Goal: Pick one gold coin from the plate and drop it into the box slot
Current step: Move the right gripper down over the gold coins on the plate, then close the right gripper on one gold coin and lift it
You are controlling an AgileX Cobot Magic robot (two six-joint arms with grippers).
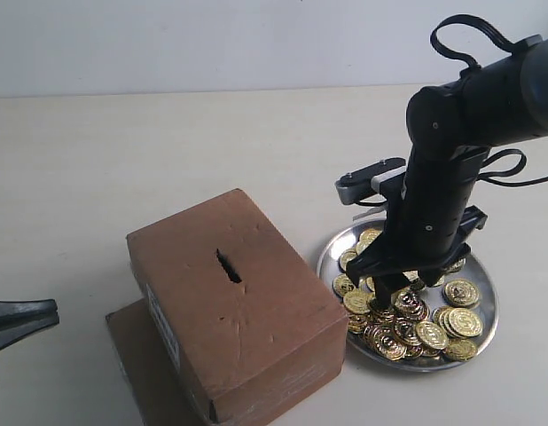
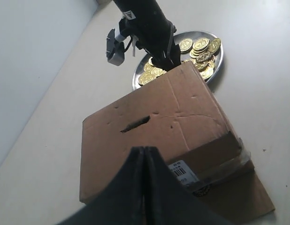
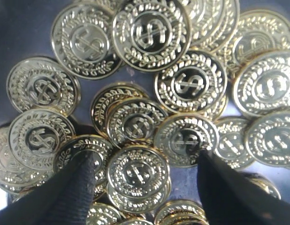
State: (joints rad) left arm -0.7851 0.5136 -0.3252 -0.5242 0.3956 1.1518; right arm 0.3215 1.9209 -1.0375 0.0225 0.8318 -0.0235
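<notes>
Right arm stands steeply over the plate point(image 1: 492, 306), which sits on the counter point(image 1: 123, 160) at the 3 o'clock side of the box point(image 1: 247, 319). The wrist is near vertical, presumably so the tips can come straight down on a flat-lying coin rather than rake the pile. Right fingers point(image 1: 385, 293) are low in the heap, a little toward 9 o'clock of the plate's centre. They are spread apart and gripping nothing. Between them lies one gold coin point(image 3: 138, 171), face up on top of others, one finger to either side of it and just clear of its rim (real contact with the neighbouring coins I cannot tell). That reads as a bracket set for closing, the pick not yet made. The coins overlap heavily, so a pinch may drag a second one along. The slot point(image 1: 228, 266) is in the box's top face, running about 11 to 5 o'clock, uncovered and well apart from the plate. The box rests on a flat cardboard sheet point(image 1: 137, 355). Left fingers point(image 2: 142, 157) are pressed together and empty, parked at the box's 8 o'clock, likely kept out of the way.
</notes>
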